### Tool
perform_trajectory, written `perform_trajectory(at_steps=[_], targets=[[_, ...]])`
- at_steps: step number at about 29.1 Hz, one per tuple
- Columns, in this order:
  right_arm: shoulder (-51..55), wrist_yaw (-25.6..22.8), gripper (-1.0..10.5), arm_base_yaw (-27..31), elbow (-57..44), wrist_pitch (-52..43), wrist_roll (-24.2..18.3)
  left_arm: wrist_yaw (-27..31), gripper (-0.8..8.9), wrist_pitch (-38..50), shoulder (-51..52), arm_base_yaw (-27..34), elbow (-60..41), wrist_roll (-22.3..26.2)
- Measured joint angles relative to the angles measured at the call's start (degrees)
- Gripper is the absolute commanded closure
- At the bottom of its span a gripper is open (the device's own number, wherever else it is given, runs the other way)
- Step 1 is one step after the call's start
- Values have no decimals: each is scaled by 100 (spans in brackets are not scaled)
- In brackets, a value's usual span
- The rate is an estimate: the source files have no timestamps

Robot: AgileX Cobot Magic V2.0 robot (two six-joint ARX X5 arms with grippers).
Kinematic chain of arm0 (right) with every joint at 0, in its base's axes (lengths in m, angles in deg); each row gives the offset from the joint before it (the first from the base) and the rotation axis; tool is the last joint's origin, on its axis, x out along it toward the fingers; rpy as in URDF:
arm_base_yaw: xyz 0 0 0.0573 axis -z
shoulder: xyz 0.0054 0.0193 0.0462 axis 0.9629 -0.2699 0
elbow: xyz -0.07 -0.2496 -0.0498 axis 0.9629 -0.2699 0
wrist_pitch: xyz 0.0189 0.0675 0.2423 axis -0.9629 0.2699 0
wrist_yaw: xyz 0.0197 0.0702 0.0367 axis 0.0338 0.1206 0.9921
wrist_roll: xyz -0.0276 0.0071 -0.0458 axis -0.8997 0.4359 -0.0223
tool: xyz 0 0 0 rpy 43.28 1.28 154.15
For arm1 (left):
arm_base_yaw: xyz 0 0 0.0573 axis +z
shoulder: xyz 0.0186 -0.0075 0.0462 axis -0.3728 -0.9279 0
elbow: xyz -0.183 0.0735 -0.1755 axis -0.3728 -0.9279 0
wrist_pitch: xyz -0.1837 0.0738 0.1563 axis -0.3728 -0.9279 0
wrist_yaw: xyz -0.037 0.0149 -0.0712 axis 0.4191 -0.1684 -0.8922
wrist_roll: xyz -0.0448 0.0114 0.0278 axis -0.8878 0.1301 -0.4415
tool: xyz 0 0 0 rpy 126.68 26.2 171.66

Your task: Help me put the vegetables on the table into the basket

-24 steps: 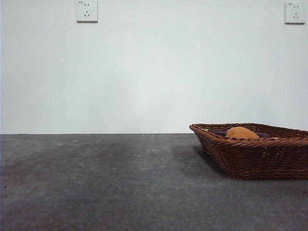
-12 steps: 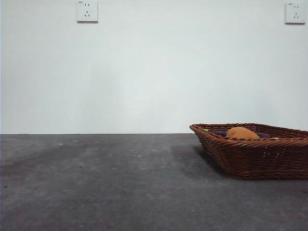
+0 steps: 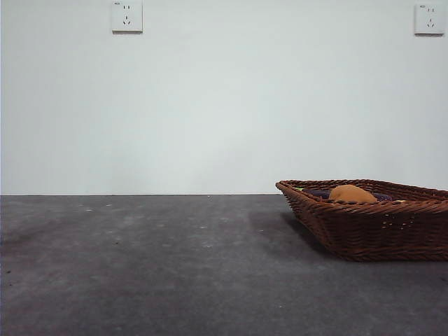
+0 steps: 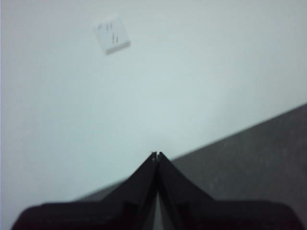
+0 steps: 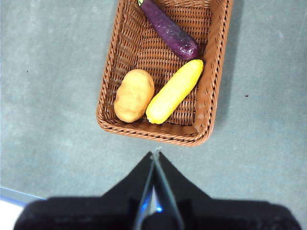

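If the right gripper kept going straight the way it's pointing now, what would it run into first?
Probably the basket. The right gripper, shut and empty, points at its near braided rim; just past that rim lie the potato and the yellow vegetable. It looks raised above the table, so its depth is uncertain.

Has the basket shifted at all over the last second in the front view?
No. The basket sits where it did, its left rim the same distance from the wall socket above, with the potato still showing over the rim.

Basket [image 3: 378, 227]: on counter [image 3: 154, 266], right side
Potato [image 3: 352, 194]: inside, top showing over rim
Sockets [image 3: 127, 16]: on wall
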Motion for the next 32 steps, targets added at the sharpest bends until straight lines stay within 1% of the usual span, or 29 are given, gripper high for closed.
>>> perform_trajectory(at_steps=[3, 5, 7, 10, 13, 15, 19, 26, 32], targets=[[0, 0, 946, 0, 0, 0, 0, 2, 818, 601, 935, 7, -1943, -184], [0, 0, 946, 0, 0, 0, 0, 31, 818, 675, 1357, 7, -2804, -306], [0, 0, 946, 0, 0, 0, 0, 48, 818, 680, 1674, 7, -3368, -431], [0, 0, 946, 0, 0, 0, 0, 256, 818, 706, 2144, 7, -3982, -636], [0, 0, 946, 0, 0, 0, 0, 289, 818, 710, 2570, 4, -4537, -874], [0, 0, 946, 0, 0, 0, 0, 291, 818, 702, 2743, 4, -4756, -986], [0, 0, 946, 0, 0, 0, 0, 297, 818, 667, 2933, 4, -4881, -1099], [0, 0, 946, 0, 0, 0, 0, 326, 817, 671, 2955, -260, -4883, -1113], [0, -2, 946, 0, 0, 0, 0, 328, 817, 671, 2953, -258, -4883, -1110]])
